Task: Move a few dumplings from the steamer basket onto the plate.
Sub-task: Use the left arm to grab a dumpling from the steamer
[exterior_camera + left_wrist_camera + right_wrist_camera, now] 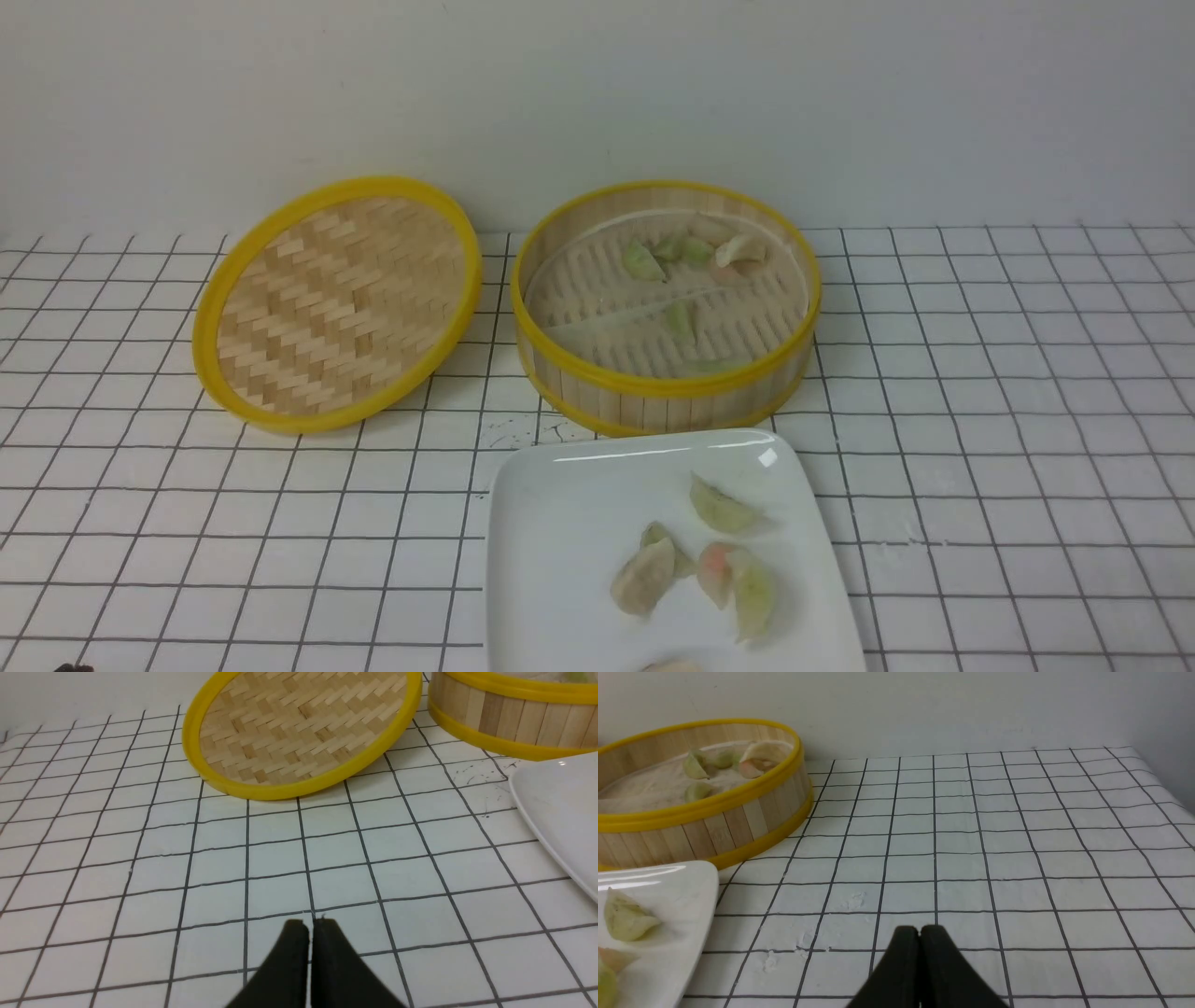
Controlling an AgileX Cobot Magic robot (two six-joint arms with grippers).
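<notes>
The steamer basket (653, 385) is sitting at the far middle of the gridded tablecloth (980, 420), close to the pale wall (840, 93). Just to its left, the shallow woven lid (336, 303) is lying underside up and tilting, its right rim raised beside the basket; I cannot tell whether the two are touching.

The white plate (560, 523) is sitting just near of the basket, its far edge almost at the basket's wall.

Several dumplings (642, 261) are lying on the basket's white liner, most of them clustering at the far side, with one green one (679, 320) near the middle.

On the right half of the plate, a pale green dumpling (721, 507) is lying farthest back. Nearer, a beige dumpling (644, 579) is resting on the left, and a pinkish-orange dumpling (715, 567) is lying against another green one (752, 597). One more is being cut off at the near edge of the front view.

The left gripper (309, 926) is hanging low over bare tiles near of the lid, its jaws pressing together and holding nothing. The right gripper (919, 931) is hanging over bare tiles right of the plate, likewise closed and empty.
</notes>
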